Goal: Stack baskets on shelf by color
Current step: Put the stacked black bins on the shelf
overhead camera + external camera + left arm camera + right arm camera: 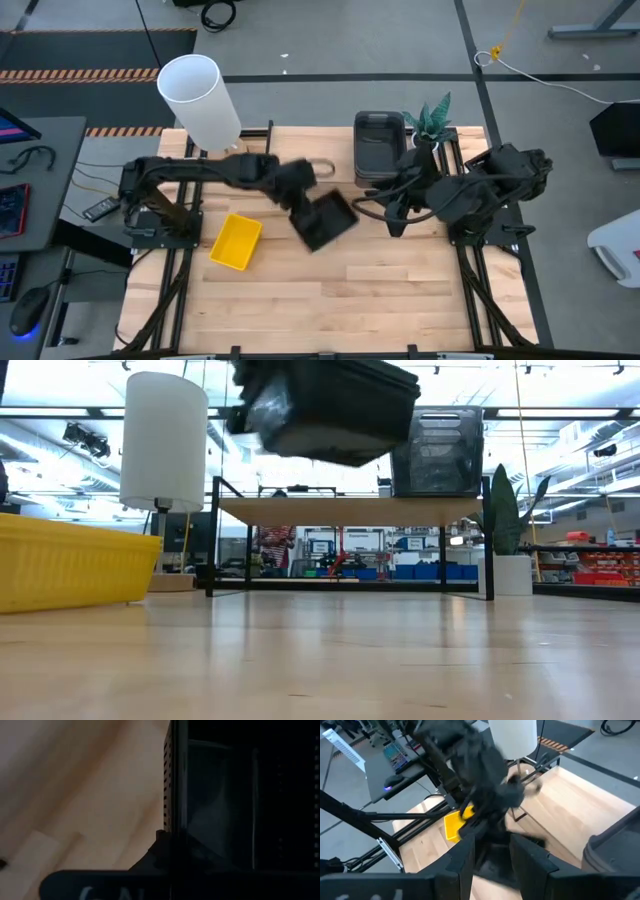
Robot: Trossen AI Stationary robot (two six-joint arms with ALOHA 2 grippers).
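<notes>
The left gripper (300, 205) is clamped on the rim of a black basket (325, 220) and holds it in the air, clear of the counter (350, 300); the low view shows the basket tilted and hanging above the level of the shelf (350, 510). The shelf lies just beyond this gripper, and a stack of dark grey baskets (378, 145) sits on its end nearer the right arm. That stack looks like the part of the job already done. A yellow basket (236, 242) rests on the counter on the other side of the left gripper, back toward that arm's base, so by my reckoning the black one in hand and the yellow one are both left to place. Every basket that can be seen into looks empty. The right gripper (395, 225) waits close beside the carried basket, with its two fingers (465, 857) spread apart and nothing between them.
</notes>
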